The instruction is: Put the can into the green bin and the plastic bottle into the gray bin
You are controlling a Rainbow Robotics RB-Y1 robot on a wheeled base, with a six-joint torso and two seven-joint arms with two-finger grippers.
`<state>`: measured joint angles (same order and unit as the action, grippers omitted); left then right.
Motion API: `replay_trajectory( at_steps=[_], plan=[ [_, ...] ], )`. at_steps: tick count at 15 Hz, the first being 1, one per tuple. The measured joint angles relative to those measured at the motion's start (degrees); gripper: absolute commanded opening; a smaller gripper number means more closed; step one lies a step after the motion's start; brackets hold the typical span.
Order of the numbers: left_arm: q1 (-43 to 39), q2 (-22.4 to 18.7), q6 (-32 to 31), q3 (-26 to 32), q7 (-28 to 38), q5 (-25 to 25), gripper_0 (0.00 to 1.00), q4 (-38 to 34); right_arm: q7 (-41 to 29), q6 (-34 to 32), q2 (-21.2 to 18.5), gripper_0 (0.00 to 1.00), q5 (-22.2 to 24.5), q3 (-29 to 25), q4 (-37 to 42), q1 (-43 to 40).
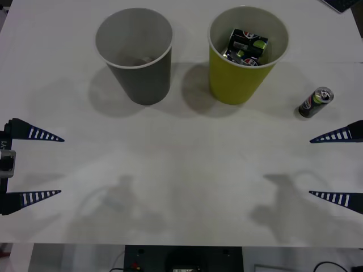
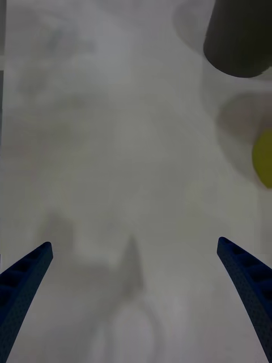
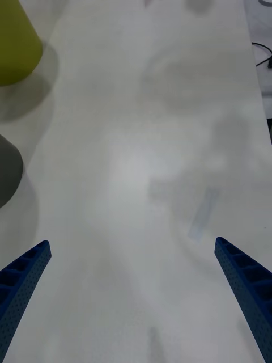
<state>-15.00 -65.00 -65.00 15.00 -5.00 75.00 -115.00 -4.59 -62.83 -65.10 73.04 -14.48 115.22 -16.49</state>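
Observation:
A small black can [image 1: 316,102] with a silver top stands upright on the white table, right of the green bin [image 1: 235,79]. More black and lime cans [image 1: 247,46] rest inside that bin. The gray bin [image 1: 144,79] stands to its left. The plastic bottle is out of view. My right gripper [image 1: 310,167] hangs open at the table's right edge, a little nearer than the loose can. My left gripper [image 1: 60,166] hangs open at the left edge. The right wrist view has the gray bin [image 2: 238,39] and green bin [image 2: 263,159] beyond the open gripper [image 2: 135,247].
The white table [image 1: 181,170] stretches bare between the two grippers. In the left wrist view the green bin [image 3: 14,39] and gray bin [image 3: 8,170] stand to one side of the open left gripper [image 3: 133,244]. A dark object [image 1: 346,4] sits at the far right corner.

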Motion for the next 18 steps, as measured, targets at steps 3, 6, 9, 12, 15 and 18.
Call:
replay_trajectory(
  at_steps=[3,6,9,12,15,18],
  plan=[
    [0.0,0.0,0.0,0.0,0.0,0.0,1.0,0.0,-0.84,6.16,-0.5,1.0,-0.84,-0.01,1.55,-2.51],
    [0.0,0.0,0.0,0.0,0.0,0.0,1.0,0.0,-2.32,15.98,-1.62,1.0,-1.09,0.06,4.67,-8.23],
    [0.0,0.0,0.0,0.0,0.0,0.0,1.0,0.0,-3.74,24.42,-2.6,1.0,-3.1,1.36,6.32,-12.4],
    [0.0,0.0,0.0,0.0,0.0,0.0,1.0,0.0,-4.22,38.94,-6.03,1.0,-7.74,7.96,7.91,-14.63],
    [0.0,0.0,0.0,0.0,0.0,0.0,1.0,0.0,-4.26,52.42,-9.06,1.0,-12.72,15.28,8.92,-14.74],
    [0.0,0.0,0.0,0.0,0.0,0.0,1.0,0.0,-4.59,62.48,-10.57,1.0,-15.94,21.23,9.83,-13.72]
  ],
)
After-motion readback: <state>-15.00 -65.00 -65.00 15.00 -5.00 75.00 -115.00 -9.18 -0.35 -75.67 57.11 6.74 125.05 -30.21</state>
